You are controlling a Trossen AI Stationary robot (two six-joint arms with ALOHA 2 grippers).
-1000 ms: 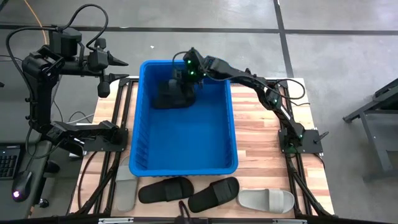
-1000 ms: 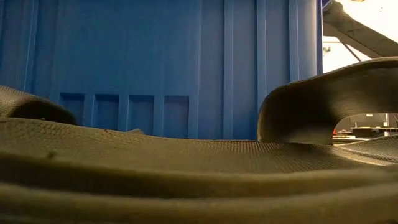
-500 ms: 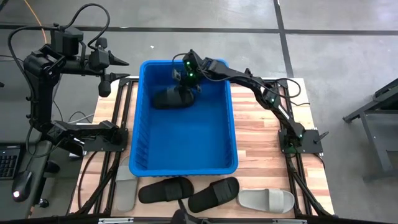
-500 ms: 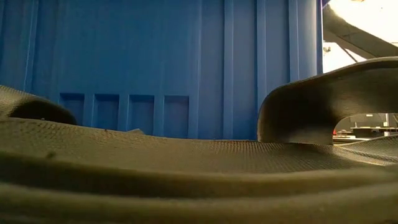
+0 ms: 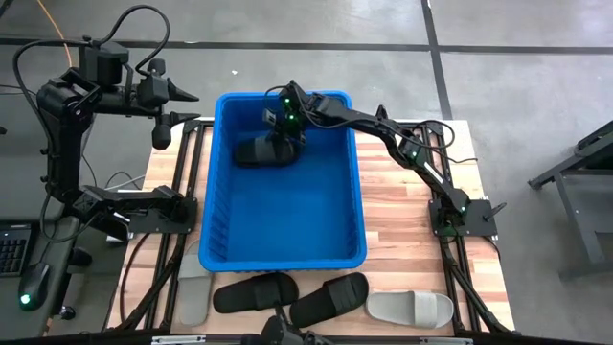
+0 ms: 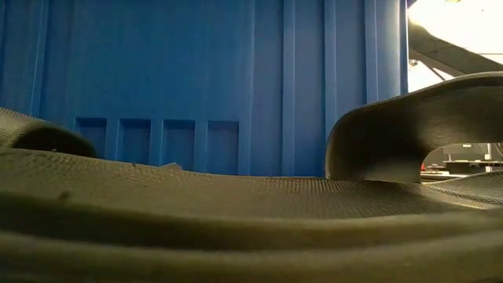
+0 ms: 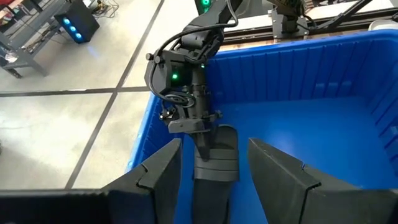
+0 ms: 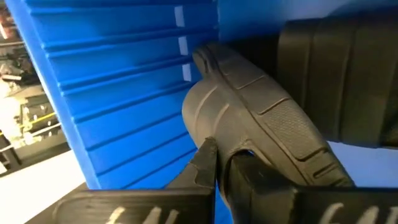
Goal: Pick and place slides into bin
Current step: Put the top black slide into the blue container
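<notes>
A black slide (image 5: 259, 151) is down inside the blue bin (image 5: 356, 206), in its far left corner, with my right gripper (image 5: 284, 134) shut on it. The right wrist view shows its band strap (image 8: 249, 112) against the bin's ribbed wall (image 8: 124, 93). My left gripper (image 5: 182, 107) hangs open and holds nothing, raised beyond the table's far left corner. Its wrist view looks between its fingers at the slide (image 7: 214, 163). Whether the slide rests on the bin's floor I cannot tell. My right gripper pinches the edge of the slide's band strap (image 8: 231, 138) between its two fingers. The fingers come from the table's right, slanting down. The slide reaches from them toward the bin's left wall, sole low in the bin.
Several slides lie along the table's near edge: light grey (image 5: 194, 292), black (image 5: 254, 292), black (image 5: 330, 299), light grey (image 5: 410, 309). One black slide (image 6: 251, 228) fills the low view's foreground, before the bin's wall (image 6: 196, 79). Bare wood (image 5: 402, 220) shows right of the bin.
My right gripper has gone down deeper into the bin's far left corner and rolled at the wrist, still shut. The black slide has sunk with it and turned from a bunched, tilted look to lying longer toward the bin's left wall.
</notes>
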